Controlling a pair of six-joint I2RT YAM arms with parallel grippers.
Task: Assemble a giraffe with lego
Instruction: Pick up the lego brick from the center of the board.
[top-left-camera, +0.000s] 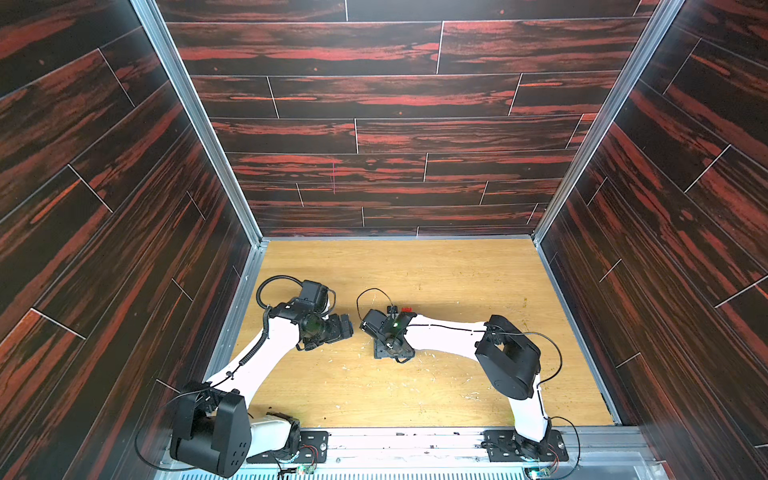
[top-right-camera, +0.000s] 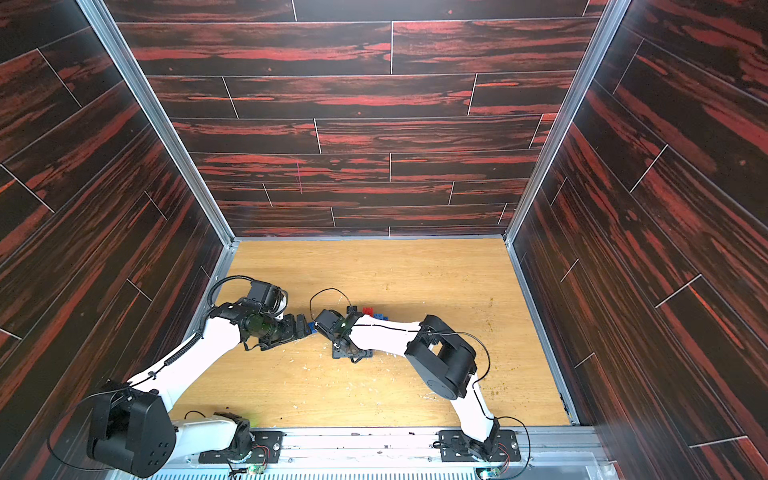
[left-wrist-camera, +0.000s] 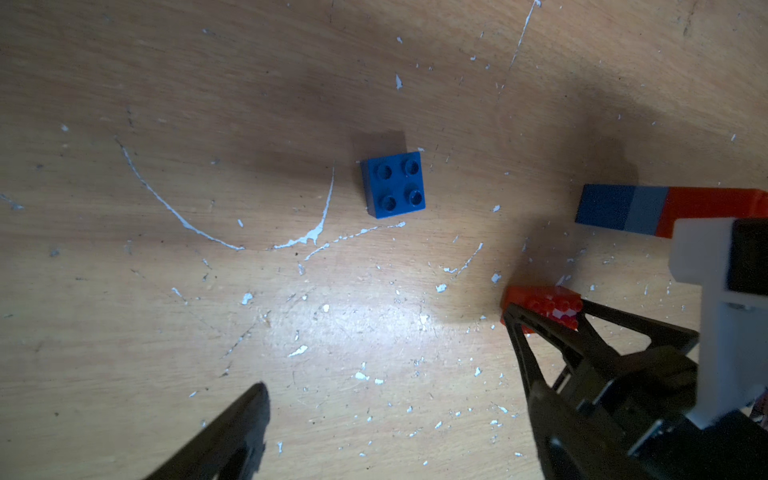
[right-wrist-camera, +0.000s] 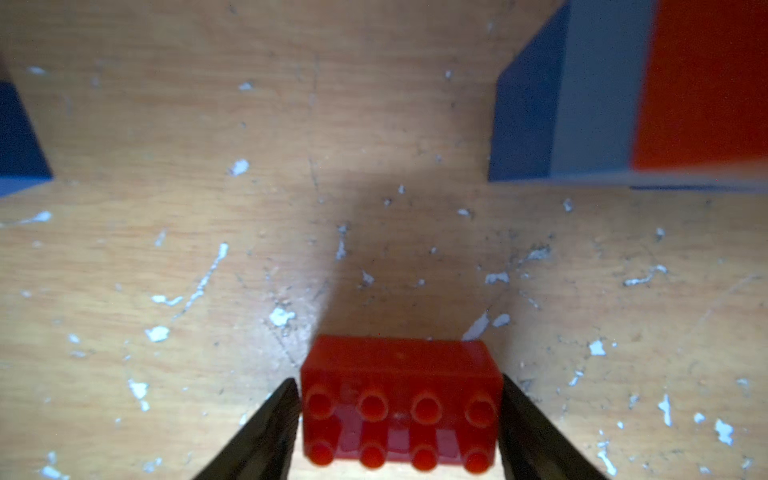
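— While the right claw (right-wrist-camera: 400, 380) straddles that red brick (right-wrist-camera: 401, 415), what is it up to?

— It has a finger at each short end, with the studs facing up at its own camera. The brick is on the table (right-wrist-camera: 166, 249) or just above it. It's a sensible hold, I'd say, since the long sides and underside stay free for pressing it onto something. Whether it's pinching yet or only hugging the ends, I can't tell.

— And the left claw (top-left-camera: 347, 328)?

— Its jaws are spread wide and it holds nothing. It hangs over a loose blue brick (left-wrist-camera: 392, 185) that sits studs-up. My guess is it's lined up to fetch that one.

— Where's the giraffe (left-wrist-camera: 665, 210)?

— Half-built, just beside the right claw, on its far side in both top views. It shows three bands: dark blue, then pale grey-blue, then red. I can see no top piece. I reckon it's standing, though the wrist views skew it.

— So red goes on red?

— Likely, as neck or head. I can't say which.
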